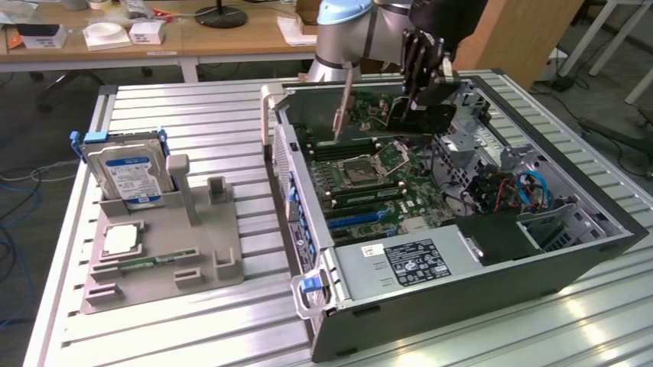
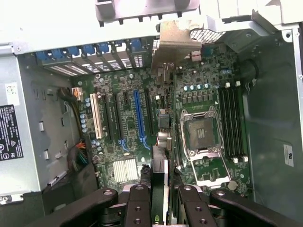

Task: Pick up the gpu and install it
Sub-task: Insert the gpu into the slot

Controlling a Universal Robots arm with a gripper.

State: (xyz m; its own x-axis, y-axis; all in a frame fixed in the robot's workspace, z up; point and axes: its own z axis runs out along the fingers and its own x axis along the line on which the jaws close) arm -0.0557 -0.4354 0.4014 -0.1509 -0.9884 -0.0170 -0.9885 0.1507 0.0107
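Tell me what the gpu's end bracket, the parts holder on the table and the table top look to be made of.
The gpu, held in the gripper, has an end bracket that looks like bare sheet metal: pale, thin and bent. The parts holder looks like matte grey plastic, perhaps printed: dull, uniform, blocky. The table top looks like ribbed aluminium: silvery slats with soft glare.

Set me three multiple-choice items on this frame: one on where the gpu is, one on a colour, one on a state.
1. Where is the gpu?
A. on the grey holder
B. held above the open computer case
C. on the wooden desk

2. What colour is the hard drive label?
A. red
B. yellow
C. blue and white

3. The motherboard's CPU socket is:
A. bare
B. under a heatsink
C. covered by cables

Answers: B, the gripper holds the card edge-on over the motherboard; C, the label shows blue and white; A, the socket frame lies exposed.
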